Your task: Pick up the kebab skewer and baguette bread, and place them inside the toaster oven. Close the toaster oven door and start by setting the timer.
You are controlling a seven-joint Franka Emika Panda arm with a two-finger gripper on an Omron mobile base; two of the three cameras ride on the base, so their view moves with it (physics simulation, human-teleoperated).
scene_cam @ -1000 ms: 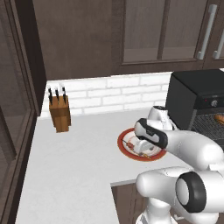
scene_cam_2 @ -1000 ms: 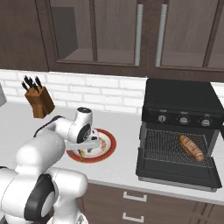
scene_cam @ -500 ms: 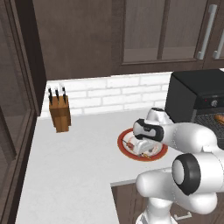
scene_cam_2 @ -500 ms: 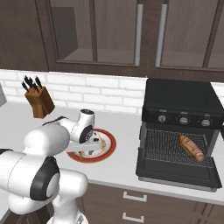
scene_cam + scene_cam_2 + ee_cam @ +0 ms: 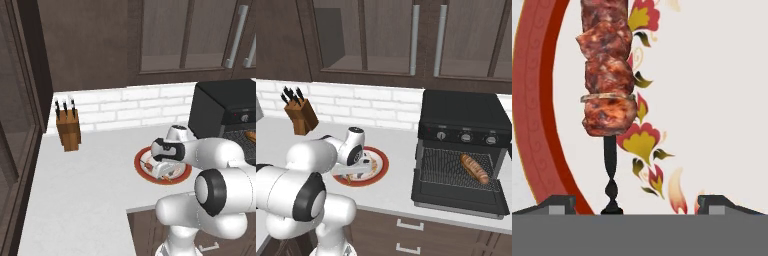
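Note:
The kebab skewer (image 5: pixel 607 75) lies on a white plate with a red rim (image 5: pixel 140 169) and a flower pattern (image 5: pixel 712 100). Its dark stick end (image 5: pixel 610 172) runs down between my fingertips, nearer the left fingertip (image 5: pixel 559 203). My gripper (image 5: pixel 637 204) hovers low over the plate (image 5: pixel 382 169), open, with nothing held. The baguette bread (image 5: pixel 474 168) rests on the wire rack inside the black toaster oven (image 5: pixel 463 112). The toaster oven door (image 5: pixel 458 197) hangs open and flat. Three small dials (image 5: pixel 466 137) sit on the control strip; I cannot tell which is the timer.
A wooden knife block (image 5: pixel 69 131) stands by the tiled back wall at the left. Dark cabinets hang above. The counter's front edge (image 5: pixel 145 207) runs just below the plate. The oven (image 5: pixel 225 105) stands right of the plate.
My hand has sunk lower onto the plate, over the skewer. The jaws have narrowed very slightly. The baguette and oven door have not moved.

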